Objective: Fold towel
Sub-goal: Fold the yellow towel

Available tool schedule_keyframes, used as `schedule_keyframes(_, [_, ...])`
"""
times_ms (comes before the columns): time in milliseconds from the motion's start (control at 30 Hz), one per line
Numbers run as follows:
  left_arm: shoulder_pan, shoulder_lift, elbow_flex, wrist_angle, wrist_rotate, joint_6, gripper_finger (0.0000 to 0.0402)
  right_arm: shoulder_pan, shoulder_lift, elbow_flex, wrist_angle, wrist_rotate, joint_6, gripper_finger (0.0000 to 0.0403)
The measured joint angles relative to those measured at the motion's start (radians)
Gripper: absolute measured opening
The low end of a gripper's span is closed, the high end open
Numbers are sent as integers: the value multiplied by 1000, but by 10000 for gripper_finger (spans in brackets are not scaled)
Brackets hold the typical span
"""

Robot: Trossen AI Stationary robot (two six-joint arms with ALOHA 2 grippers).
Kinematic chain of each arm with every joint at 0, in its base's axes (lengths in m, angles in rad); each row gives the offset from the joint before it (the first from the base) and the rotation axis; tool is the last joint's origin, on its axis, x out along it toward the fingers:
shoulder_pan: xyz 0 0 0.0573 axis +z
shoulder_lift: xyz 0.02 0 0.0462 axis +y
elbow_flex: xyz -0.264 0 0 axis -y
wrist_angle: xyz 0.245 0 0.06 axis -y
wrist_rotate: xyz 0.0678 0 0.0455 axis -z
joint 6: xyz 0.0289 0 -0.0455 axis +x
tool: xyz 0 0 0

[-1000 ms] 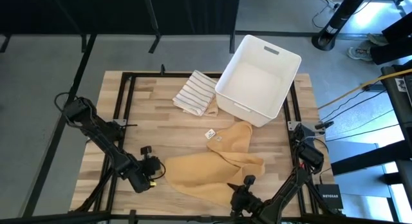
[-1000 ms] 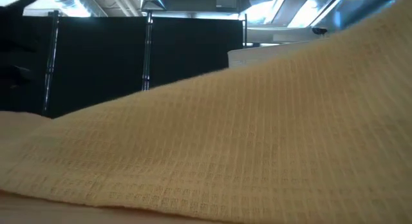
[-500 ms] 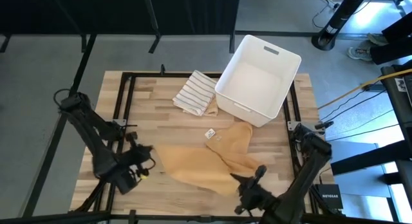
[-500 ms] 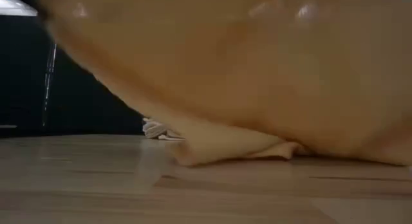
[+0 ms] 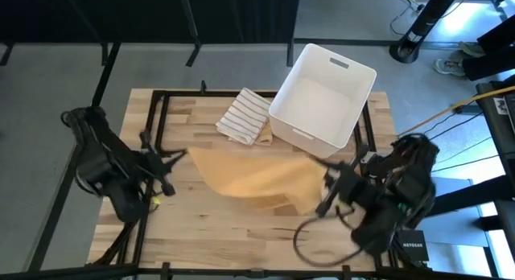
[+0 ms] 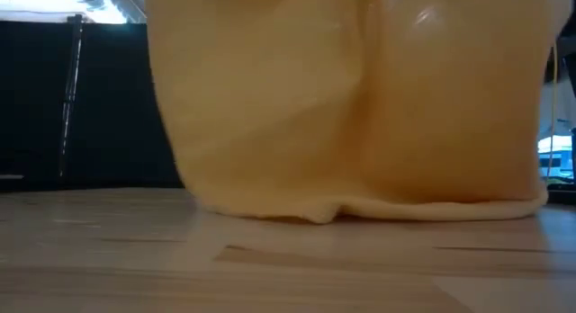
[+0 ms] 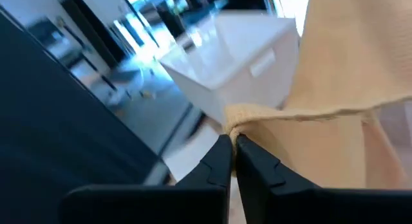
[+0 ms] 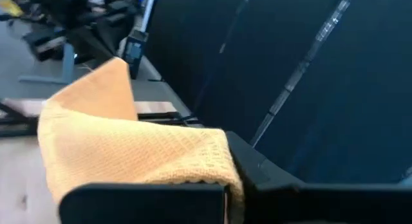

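Both arms have the mustard-yellow waffle-weave towel (image 5: pixel 256 177) lifted and stretched between them above the middle of the light wooden slatted tabletop (image 5: pixel 217 232). The left gripper (image 5: pixel 179 156) sits at the towel's left corner, its 2 dark fingers (image 7: pixel 219 161) pressed together on a bunched bit of the cloth, as the left wrist view shows plainly. The right gripper (image 5: pixel 328 186) is over at the towel's right end, near the right edge of the tabletop, and its fingers are clamped on the hem there, with the cloth draped over them in the right wrist view (image 8: pixel 148 156). Between the 2 grips the towel sags, and from table height it hangs like a curtain (image 6: pixel 360 106) with its lower edge resting on the wood. Just beyond the towel, on the far side, lies a folded white cloth with thin dark stripes (image 5: pixel 244 117), and touching it on the right is a white rectangular plastic bin (image 5: pixel 324 99) with slotted handles, set at an angle on the far right part of the tabletop. Dark curtained panels (image 8: pixel 309 89) stand behind the tabletop, and cables run over the grey floor (image 5: pixel 451 123) off to the right.
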Motion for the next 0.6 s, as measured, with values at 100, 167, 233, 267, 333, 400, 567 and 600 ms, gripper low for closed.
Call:
schedule_keyframes(100, [18, -50, 41, -1, -102, 82, 5, -29, -36, 31, 6, 17, -28, 4])
schedule_keyframes(167, [33, -82, 70, 5, -204, 122, 3, -51, -51, 59, 33, 51, -43, 4])
schedule_keyframes(233, [48, -115, 104, 37, -278, 169, 4, -78, -73, 66, 108, 76, -109, 4])
schedule_keyframes(267, [56, -131, 124, 52, -280, 199, 5, -90, -89, 58, 158, 74, -164, 4])
schedule_keyframes(333, [70, -158, 159, 85, -277, 255, 9, -110, -111, 56, 229, 43, -259, 4])
schedule_keyframes(400, [77, -182, 167, 109, -249, 294, 13, -118, -124, 57, 273, -22, -330, 4])
schedule_keyframes(567, [76, -235, 167, 115, 94, 337, 7, -113, -137, 56, 274, -333, -426, 4])
schedule_keyframes(600, [75, -239, 167, 111, 145, 331, 5, -113, -137, 56, 272, -366, -428, 4])
